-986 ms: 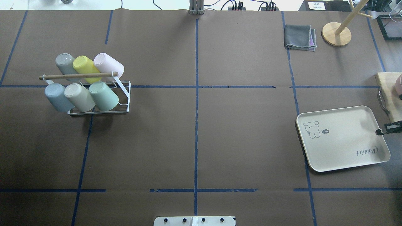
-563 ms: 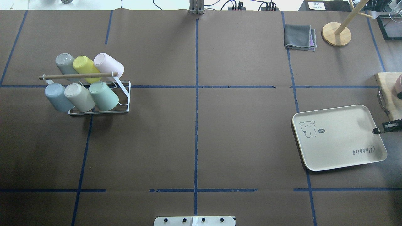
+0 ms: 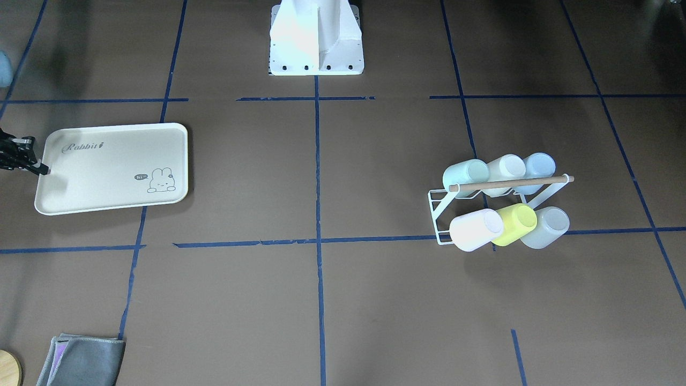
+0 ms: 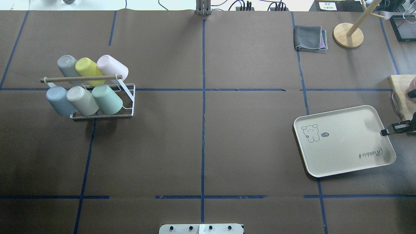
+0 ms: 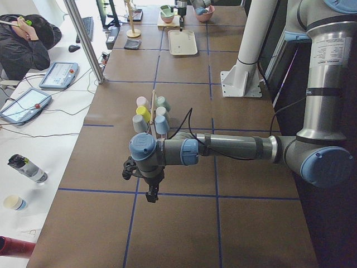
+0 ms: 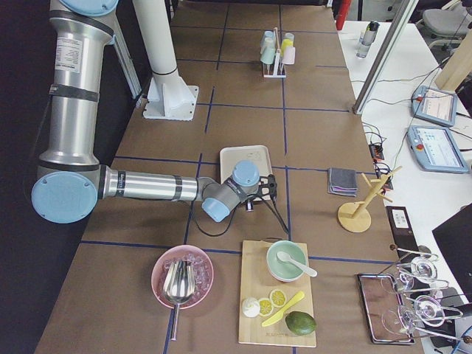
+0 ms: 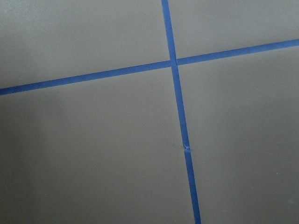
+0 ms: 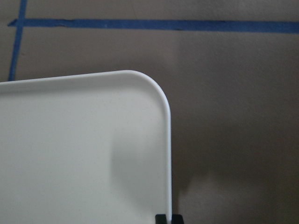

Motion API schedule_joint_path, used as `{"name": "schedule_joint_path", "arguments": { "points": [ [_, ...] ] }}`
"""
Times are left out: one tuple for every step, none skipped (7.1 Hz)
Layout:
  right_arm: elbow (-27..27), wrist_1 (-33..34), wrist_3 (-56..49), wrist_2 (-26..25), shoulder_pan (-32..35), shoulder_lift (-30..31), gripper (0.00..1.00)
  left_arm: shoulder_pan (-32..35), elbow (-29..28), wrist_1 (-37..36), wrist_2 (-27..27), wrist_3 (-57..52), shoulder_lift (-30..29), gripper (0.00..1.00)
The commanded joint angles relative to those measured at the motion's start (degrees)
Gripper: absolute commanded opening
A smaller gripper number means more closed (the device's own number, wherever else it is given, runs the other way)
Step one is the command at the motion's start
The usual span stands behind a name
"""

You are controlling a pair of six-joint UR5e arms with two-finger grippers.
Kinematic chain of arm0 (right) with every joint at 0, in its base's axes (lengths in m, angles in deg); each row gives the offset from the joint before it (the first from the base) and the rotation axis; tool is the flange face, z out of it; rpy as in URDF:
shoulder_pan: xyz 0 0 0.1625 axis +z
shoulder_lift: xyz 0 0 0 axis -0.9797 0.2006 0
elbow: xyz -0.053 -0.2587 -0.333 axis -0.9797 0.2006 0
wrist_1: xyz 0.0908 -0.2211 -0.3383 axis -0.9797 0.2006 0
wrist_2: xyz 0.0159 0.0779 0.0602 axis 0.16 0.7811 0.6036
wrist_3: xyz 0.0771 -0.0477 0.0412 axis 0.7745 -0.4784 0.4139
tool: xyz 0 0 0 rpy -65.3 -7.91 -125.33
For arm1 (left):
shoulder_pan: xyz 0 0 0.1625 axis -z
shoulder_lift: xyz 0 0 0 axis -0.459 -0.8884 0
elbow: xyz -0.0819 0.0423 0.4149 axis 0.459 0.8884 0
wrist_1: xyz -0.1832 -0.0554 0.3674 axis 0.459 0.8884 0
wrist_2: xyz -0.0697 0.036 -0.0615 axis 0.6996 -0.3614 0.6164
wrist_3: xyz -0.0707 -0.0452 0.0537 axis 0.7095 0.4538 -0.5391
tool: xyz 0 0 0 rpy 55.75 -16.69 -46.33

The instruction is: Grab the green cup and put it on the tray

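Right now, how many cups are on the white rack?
6. Far row, left to right in the overhead view: grey cup, yellow cup, pink cup. Near row: blue cup, cream cup, green cup. None seems hidden.

Overhead cam: above table, looks fwd/down, covers middle of table. Front cam: opposite side, faces robot base, steep down. Both share tray and cup rack. Side cams: table ends, look lengthwise. L wrist cam: close on tape cross. R wrist cam: very close on tray corner.
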State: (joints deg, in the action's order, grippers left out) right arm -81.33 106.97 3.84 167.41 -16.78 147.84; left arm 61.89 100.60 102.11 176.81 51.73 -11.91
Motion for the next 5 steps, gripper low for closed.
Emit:
{"name": "schedule_joint_path", "arguments": {
  "points": [
    [-0.56,0.01,10.29,0.01,-1.78,-6.13,0.0,0.0,0.01,0.0,0.0,0.0,0.0,1.0],
    [-0.65,0.1,14.45,-0.51,-4.4,-9.64,0.0,0.0,0.1,-0.09,0.0,0.0,0.0,1.0],
    [-0.74,0.8,19.8,-1.83,-6.52,-13.33,0.0,0.0,0.1,-0.09,0.0,0.0,0.0,1.0],
    [-0.74,5.07,23.94,-3.58,-10.37,-19.55,0.0,0.0,0.19,0.0,0.0,0.0,0.0,1.0],
    [-1.0,11.55,25.11,-8.03,-13.1,-25.35,0.0,0.0,0.19,0.0,0.0,0.0,0.0,1.0]
  ]
}}
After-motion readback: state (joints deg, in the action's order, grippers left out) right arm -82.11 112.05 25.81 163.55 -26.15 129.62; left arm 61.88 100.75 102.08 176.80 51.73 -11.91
